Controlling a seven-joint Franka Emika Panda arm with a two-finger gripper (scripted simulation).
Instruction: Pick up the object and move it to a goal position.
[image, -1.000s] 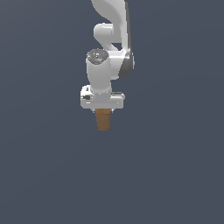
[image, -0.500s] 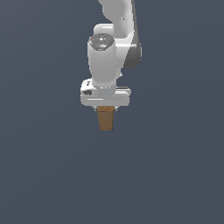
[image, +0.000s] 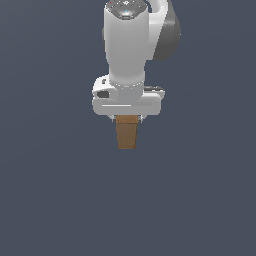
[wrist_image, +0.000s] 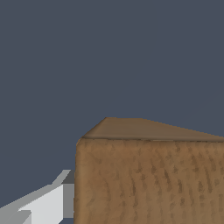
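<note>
A small brown wooden block (image: 127, 132), taller than wide, hangs under my white gripper (image: 127, 120) in the exterior view's middle. The gripper is shut on the block's upper part, and the fingers are mostly hidden behind the hand and the block. In the wrist view the block (wrist_image: 148, 179) fills much of the picture, with one pale finger (wrist_image: 48, 203) against its side. No goal marker shows in either view.
The plain dark grey surface (image: 55, 200) fills the scene around the arm. The white arm (image: 127, 45) rises above the gripper to the exterior view's upper edge.
The arm and gripper with the block have come nearer the exterior camera, looking larger, and shifted slightly towards the exterior view's right. The block stays gripped.
</note>
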